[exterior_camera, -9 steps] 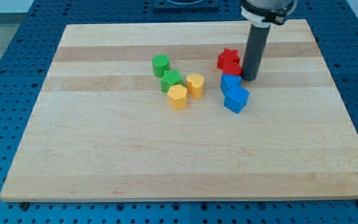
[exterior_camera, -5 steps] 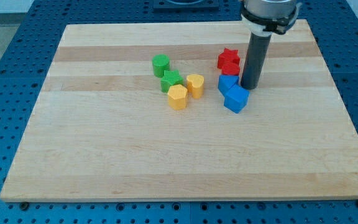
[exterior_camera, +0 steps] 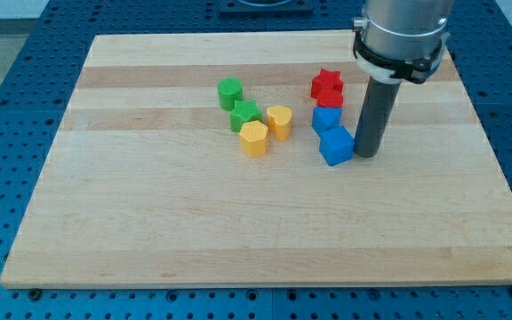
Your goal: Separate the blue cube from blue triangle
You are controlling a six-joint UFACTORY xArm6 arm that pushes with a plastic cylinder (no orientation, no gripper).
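The blue cube (exterior_camera: pixel 336 146) sits right of the board's middle, touching the blue triangle (exterior_camera: pixel 326 118) just above it in the view. My dark rod comes down from the view's top right. My tip (exterior_camera: pixel 367 156) rests on the board right against the cube's right side, below and to the right of the triangle.
A red star (exterior_camera: pixel 327 80) and another red block (exterior_camera: pixel 331 97) sit directly above the blue triangle. A green cylinder (exterior_camera: pixel 229 92), a green star (exterior_camera: pixel 245 113) and two yellow blocks (exterior_camera: pixel 279 120) (exterior_camera: pixel 253 139) cluster to the left. The wooden board (exterior_camera: pixel 149 222) lies on a blue pegboard.
My tip has slid toward the view's bottom and slightly right, from beside the red blocks to beside the blue cube. The cube has shifted only very slightly.
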